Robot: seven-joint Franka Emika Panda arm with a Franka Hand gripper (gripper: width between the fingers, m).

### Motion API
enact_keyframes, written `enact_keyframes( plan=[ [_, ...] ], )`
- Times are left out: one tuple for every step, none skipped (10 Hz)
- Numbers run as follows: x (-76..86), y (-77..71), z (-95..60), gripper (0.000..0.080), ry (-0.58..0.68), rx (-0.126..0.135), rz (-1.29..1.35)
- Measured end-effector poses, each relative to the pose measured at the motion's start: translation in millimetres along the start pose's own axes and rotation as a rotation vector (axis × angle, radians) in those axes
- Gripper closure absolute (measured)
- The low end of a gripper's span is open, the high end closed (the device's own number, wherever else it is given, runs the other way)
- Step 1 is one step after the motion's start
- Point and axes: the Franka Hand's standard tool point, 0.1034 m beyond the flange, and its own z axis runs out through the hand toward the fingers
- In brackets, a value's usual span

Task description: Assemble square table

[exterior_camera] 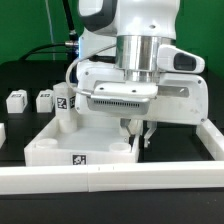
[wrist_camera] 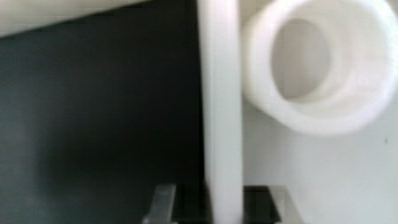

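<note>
My gripper (exterior_camera: 140, 133) pinches the square table top (exterior_camera: 45, 150) by its raised rim (wrist_camera: 217, 100), jaws narrow, a corner socket (wrist_camera: 329, 65) just beside them, probably to reposition it

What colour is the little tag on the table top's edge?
Black and white blocky pattern on the tag, against the white top. Exterior view shows it best.

Tool (exterior_camera: 137, 132) pointing down, fingers (wrist_camera: 182, 206) pinched close
</note>
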Motion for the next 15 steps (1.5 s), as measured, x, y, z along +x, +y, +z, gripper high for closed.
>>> enact_keyframes(
  plan=[
    [0.8, -1.4, 0.5, 0.0734, -0.001, 0.003, -0.040],
    [3.5, 2.3, 1.7, 0.0734, 0.006, 0.012, -0.077],
    [6.2, 19.0, 2.4, 0.0734, 0.033, 0.026, -0.154],
    [1.9, 38.1, 0.8, 0.0734, 0.028, 0.006, -0.162],
    [1.5, 45.9, -0.9, 0.0734, 0.039, 0.010, -0.170],
    [1.8, 53.9, -2.4, 0.0734, 0.039, 0.001, -0.176],
    [3.7, 51.1, -0.9, 0.0734, 0.043, 0.003, -0.171],
    [3.6, 49.8, -0.5, 0.0734, 0.043, 0.005, -0.168],
    [3.7, 49.8, -0.4, 0.0734, 0.043, 0.005, -0.167],
    [3.8, 49.7, -0.3, 0.0734, 0.043, 0.005, -0.167],
    [2.7, 49.7, 0.6, 0.0734, 0.037, -0.008, -0.200],
    [2.1, 49.1, 1.8, 0.0733, 0.030, -0.032, -0.215],
    [2.1, 50.0, 1.7, 0.0733, 0.031, -0.049, -0.204],
    [2.2, 53.0, 1.4, 0.0732, 0.031, -0.062, -0.217],
    [2.4, 52.6, 1.5, 0.0732, 0.029, -0.082, -0.229]
  ],
)
